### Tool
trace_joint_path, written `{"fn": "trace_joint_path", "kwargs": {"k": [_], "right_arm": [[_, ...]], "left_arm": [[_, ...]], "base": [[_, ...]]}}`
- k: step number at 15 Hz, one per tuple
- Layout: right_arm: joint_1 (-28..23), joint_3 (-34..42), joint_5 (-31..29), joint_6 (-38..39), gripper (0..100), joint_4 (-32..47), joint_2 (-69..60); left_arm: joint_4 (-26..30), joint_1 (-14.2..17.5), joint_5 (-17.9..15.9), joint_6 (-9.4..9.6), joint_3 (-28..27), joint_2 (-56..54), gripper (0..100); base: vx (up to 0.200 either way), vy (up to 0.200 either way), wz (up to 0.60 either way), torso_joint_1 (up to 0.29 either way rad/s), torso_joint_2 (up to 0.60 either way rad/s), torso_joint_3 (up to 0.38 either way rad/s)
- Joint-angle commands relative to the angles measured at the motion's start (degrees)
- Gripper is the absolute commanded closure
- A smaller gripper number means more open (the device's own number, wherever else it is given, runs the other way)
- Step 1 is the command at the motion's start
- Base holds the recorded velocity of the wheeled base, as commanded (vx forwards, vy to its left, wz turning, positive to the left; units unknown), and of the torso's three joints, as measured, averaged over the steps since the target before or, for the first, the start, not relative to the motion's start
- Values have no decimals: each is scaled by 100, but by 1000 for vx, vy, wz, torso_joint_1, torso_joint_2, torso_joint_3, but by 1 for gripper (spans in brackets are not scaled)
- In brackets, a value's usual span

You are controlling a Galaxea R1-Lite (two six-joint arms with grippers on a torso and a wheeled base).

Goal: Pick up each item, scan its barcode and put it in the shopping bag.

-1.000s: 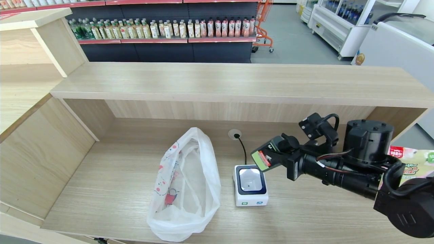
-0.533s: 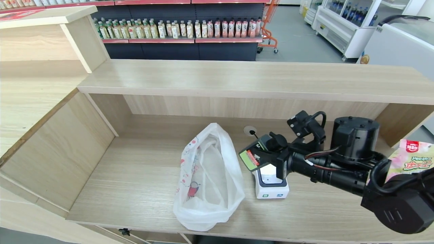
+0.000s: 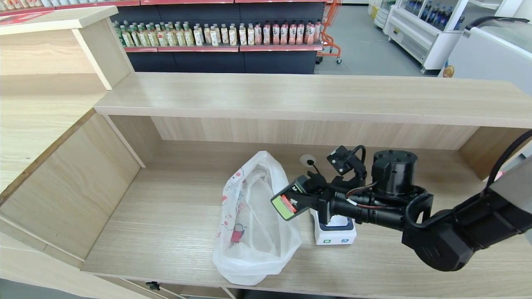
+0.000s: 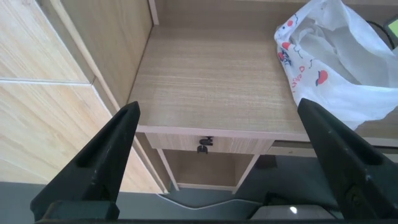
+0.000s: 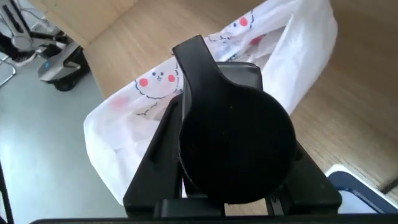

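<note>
wooden checkout counter, drinks shelves far behind. since half a second ago the right gripper has swung left off the scanner; it is now over the right rim of the shopping bag, clamped on a small flat pack with a green and red label. left gripper spread wide, holding nothing, in front of the counter's near edge, left of the bag. count: one bag, one scanner, two packs.
</note>
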Motion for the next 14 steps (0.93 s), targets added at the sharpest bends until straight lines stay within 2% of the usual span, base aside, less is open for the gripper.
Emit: {"fn": "trace_joint_path", "kwargs": {"k": [1, 3, 7, 9, 10, 14], "right_arm": [[-57, -53, 69, 5, 100, -166, 404], [-57, -53, 86, -12, 100, -623, 747], [-48, -71, 95, -48, 100, -720, 1099], [-48, -159, 112, -39, 100, -1037, 1310], [-48, -212, 253, -30, 100, -1327, 1477], [-30, -370, 605, -39, 100, -1573, 1811]], "left_arm": [[-2, 1, 0, -3, 0, 1, 0], [-2, 1, 0, -3, 0, 1, 0], [-2, 1, 0, -12, 0, 1, 0], [-2, 1, 0, -20, 0, 1, 0], [-2, 1, 0, -20, 0, 1, 0], [-2, 1, 0, -20, 0, 1, 0]], "base": [[0, 0, 0, 0, 0, 0], [0, 0, 0, 0, 0, 0], [0, 0, 0, 0, 0, 0], [0, 0, 0, 0, 0, 0], [0, 0, 0, 0, 0, 0], [0, 0, 0, 0, 0, 0]]}}
